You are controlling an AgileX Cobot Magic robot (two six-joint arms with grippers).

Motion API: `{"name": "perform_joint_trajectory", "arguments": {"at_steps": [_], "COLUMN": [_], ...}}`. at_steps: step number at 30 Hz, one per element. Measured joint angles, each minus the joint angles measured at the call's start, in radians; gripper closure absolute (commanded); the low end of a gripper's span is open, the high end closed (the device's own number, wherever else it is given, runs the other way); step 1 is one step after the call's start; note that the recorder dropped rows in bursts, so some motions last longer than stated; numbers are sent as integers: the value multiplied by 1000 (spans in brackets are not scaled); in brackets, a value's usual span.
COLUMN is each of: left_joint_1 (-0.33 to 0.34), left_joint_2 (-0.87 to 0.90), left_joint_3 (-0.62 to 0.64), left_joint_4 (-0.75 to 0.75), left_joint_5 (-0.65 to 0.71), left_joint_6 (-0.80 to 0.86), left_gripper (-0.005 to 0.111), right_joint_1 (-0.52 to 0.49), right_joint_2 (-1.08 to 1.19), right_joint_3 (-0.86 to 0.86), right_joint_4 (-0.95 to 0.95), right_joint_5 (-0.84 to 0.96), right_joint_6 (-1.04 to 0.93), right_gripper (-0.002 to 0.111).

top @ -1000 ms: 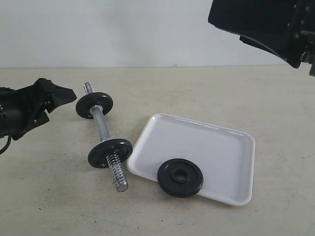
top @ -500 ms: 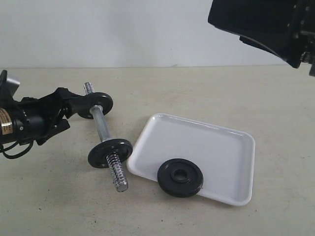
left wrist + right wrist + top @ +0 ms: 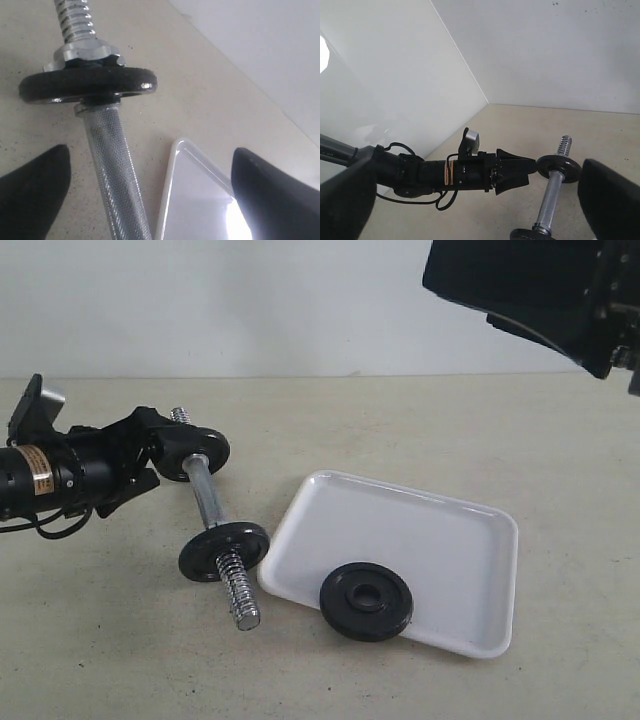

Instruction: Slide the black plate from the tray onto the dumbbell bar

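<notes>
Tray (image 3: 410, 525) holds one black plate (image 3: 366, 601) at its rim.

The left arm (image 3: 85, 472) is seen as a matt black cylinder ringed by an orange-toned label (image 3: 37, 475). A pale grey block (image 3: 40, 400) is mounted on top of it, and thin black cables (image 3: 45, 527) are looped beneath. The left end effector (image 3: 160, 448) is formed of two black wedge-shaped fingers (image 3: 35, 192) tapered to blunt tips. The right arm (image 3: 520, 290) is shown only as a bulky black housing, and the right end effector (image 3: 479, 175) is rendered as two dark, blurred, rounded fingers.
</notes>
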Motion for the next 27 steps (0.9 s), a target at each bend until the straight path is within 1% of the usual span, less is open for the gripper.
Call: {"name": "perform_joint_trajectory", "arguments": {"at_steps": [6,16,22,27], "left_joint_1": [0,0,0,0], "left_joint_2": [30,66,66,66], "left_joint_3": [-29,-37,-39,-39], "left_joint_4": [2,2,23,59], "left_joint_5": [0,15,46,45], "left_joint_6": [0,0,0,0], "left_gripper": [26,26,26,26], "right_joint_1": [0,0,0,0], "right_joint_2": [0,0,0,0], "right_joint_3": [0,0,0,0], "right_joint_4": [-4,-4,-15,-19], "right_joint_5": [0,-5,-14,-14], "right_joint_6": [0,-4,-4,-4], "right_gripper": [3,3,3,3]}}
